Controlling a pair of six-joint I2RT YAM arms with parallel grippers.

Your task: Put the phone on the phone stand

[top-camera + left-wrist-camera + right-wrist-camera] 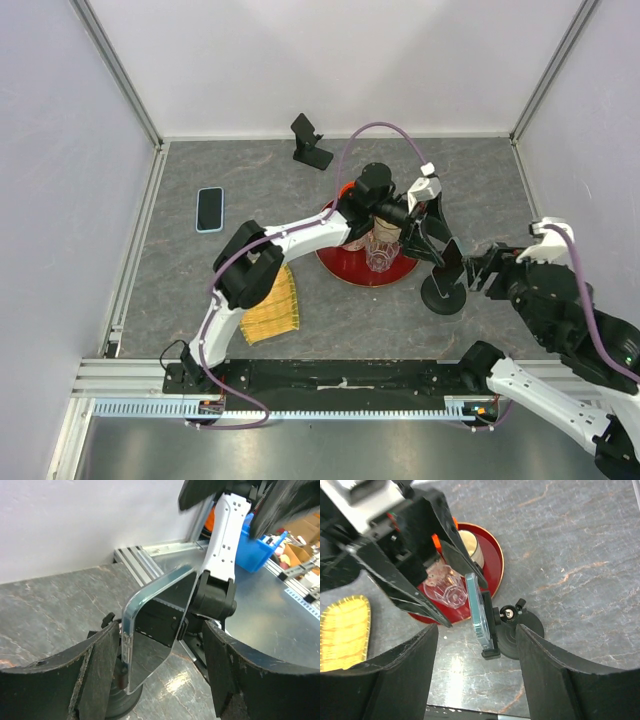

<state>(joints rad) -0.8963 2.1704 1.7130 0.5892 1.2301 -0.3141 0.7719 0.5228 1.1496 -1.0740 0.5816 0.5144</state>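
Observation:
A phone [155, 625] with a pale blue rim stands tilted in the cradle of a black phone stand [512, 630] with a round base. In the top view the phone [451, 262] and the stand [443, 293] sit right of the red plate. My left gripper [160, 665] is open, its fingers [95, 670] on either side of the phone without touching it. My right gripper [477, 665] is open too, straddling the phone [479, 612] and its cradle from the other side. In the top view the left gripper [432, 240] and right gripper [477, 270] face each other across the stand.
A red plate [345, 268] holds a clear glass [381, 256] and a jar just left of the stand. A yellow ribbed piece [272, 305] lies near the left arm. A second phone [210, 209] lies flat at the left, and another black stand [312, 143] is at the back.

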